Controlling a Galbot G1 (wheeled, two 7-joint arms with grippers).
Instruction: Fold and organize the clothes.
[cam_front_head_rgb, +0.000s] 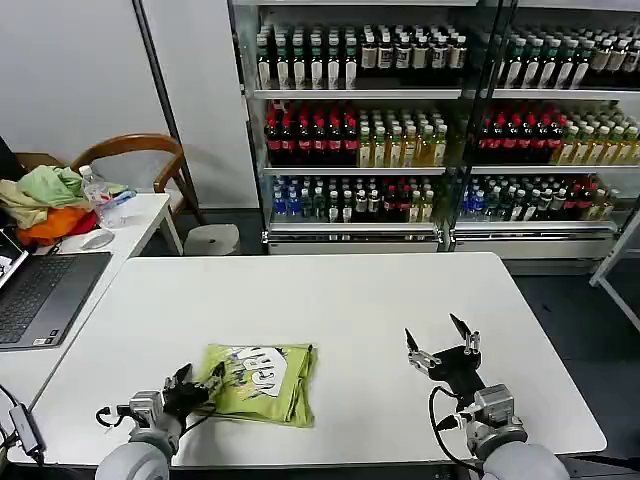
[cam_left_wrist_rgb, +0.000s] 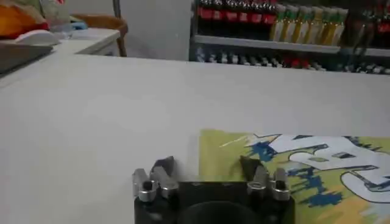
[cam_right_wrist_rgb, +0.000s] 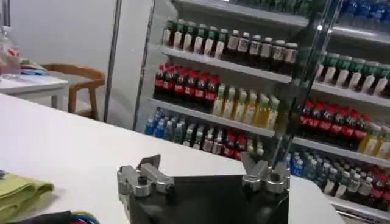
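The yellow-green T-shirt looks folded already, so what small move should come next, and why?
Probably close the left gripper on the T-shirt's edge. The shirt lies as a compact folded packet, graphic up, on the white table; the left gripper is closing at its edge, and the open right gripper hangs apart.

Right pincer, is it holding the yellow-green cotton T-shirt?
No, the right pincer hovers open over bare table, apart from the folded yellow-green cotton T-shirt.

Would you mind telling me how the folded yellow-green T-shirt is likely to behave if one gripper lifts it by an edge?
The T-shirt is soft cloth folded in layers, so it would probably sag and unfold. It looks thin, so likely light. Pushed across the smooth white table, it may bunch rather than slide.
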